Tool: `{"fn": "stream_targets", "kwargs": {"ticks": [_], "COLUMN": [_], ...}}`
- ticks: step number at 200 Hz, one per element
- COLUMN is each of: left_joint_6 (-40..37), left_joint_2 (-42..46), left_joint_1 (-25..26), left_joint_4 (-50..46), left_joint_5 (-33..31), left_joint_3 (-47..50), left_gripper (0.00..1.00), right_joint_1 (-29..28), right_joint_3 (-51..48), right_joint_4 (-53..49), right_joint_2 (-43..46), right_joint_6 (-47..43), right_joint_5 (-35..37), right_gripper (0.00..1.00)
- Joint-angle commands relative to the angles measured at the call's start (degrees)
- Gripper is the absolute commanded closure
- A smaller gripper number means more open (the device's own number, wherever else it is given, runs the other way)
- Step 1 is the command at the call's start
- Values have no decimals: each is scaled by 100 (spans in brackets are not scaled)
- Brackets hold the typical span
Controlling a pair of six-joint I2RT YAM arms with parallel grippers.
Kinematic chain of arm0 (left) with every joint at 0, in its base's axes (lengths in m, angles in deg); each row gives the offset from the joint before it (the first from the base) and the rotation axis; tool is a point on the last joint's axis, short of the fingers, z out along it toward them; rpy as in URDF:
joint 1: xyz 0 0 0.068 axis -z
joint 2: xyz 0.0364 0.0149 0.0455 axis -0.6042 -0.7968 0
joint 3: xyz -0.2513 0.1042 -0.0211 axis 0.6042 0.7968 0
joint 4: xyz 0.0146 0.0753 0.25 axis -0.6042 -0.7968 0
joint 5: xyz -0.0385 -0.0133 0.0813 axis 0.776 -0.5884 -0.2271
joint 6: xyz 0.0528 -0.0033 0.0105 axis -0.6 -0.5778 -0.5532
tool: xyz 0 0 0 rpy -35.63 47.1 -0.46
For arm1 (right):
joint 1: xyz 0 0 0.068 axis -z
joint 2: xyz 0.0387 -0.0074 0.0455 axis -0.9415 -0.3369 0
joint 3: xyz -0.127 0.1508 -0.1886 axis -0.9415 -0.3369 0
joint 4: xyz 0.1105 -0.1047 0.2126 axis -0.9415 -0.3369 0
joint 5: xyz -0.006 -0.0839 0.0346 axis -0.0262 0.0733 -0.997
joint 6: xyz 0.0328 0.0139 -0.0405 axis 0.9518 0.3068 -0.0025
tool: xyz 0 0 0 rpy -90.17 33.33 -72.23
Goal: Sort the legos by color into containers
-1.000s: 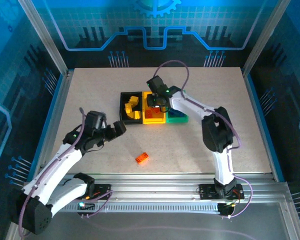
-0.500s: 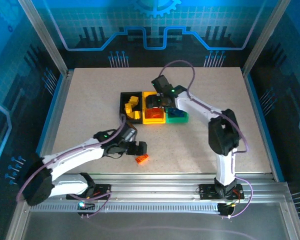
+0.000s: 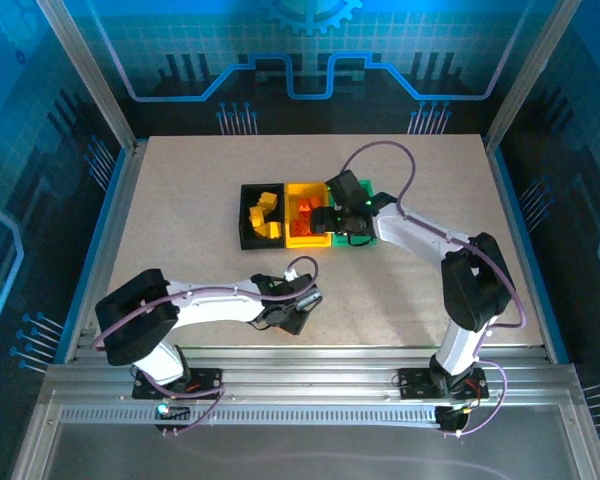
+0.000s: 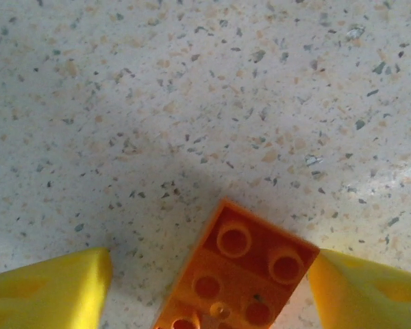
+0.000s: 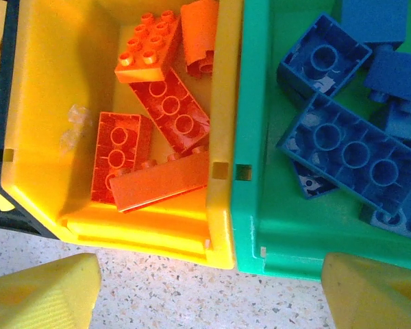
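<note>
Near the table's point(image 3: 180, 220) front edge: left gripper point(image 4: 209, 260), jaws apart astride a lone orange brick point(image 4: 240, 274), right finger point(image 4: 363, 288) seemingly touching its corner. Farther back: right gripper point(image 5: 211, 274) gaping, holding nothing, above the yellow bin point(image 5: 51, 103) of orange bricks point(image 5: 164, 116) and green bin point(image 5: 260, 137) of blue bricks point(image 5: 349, 151); beside them, black bin point(image 3: 245, 215) holding yellow bricks point(image 3: 265, 215).

A robot lab cell, with aluminium frame point(image 3: 330, 385) and blue circuit-print panels point(image 3: 310, 50).

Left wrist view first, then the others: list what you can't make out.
- Orange brick: near end cut off by the left wrist view's bottom edge.
- Top view: that brick is hidden under the left end effector.
- Blue bricks: cut off by the right wrist view's right edge, uncountable.
</note>
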Motion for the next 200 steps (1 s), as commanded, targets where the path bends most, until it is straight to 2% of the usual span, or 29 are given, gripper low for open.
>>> {"fn": "stream_targets", "kwargs": {"ticks": [1, 17, 76, 102, 140, 175, 200], "left_joint_6": [-56, -12, 95, 24, 10, -173, -227], "left_joint_2": [-69, -31, 241, 591, 842, -193, -1047], "left_joint_1": [61, 73, 93, -116, -1100, -1786, -2088], "left_joint_4": [-184, -194, -255, -291, 352, 621, 723], "left_joint_5": [-238, -205, -193, -254, -150, -409, -326], "left_joint_3": [-142, -125, -242, -642, -1339, -2478, -3316], "left_gripper": [32, 43, 64, 66, 65, 65, 66], "right_joint_1": [122, 164, 266, 331, 410, 432, 446], "right_joint_3": [-83, -132, -384, -721, -1453, -1792, -1944], "right_joint_4": [193, 207, 193, 269, 456, 383, 299], "right_joint_2": [286, 345, 654, 1010, 1604, 1845, 2022], "right_joint_6": [115, 125, 186, 264, 476, 537, 520], "right_joint_5": [43, 56, 273, 363, 446, 453, 485], "right_gripper": [15, 14, 14, 14, 14, 14, 14]}}
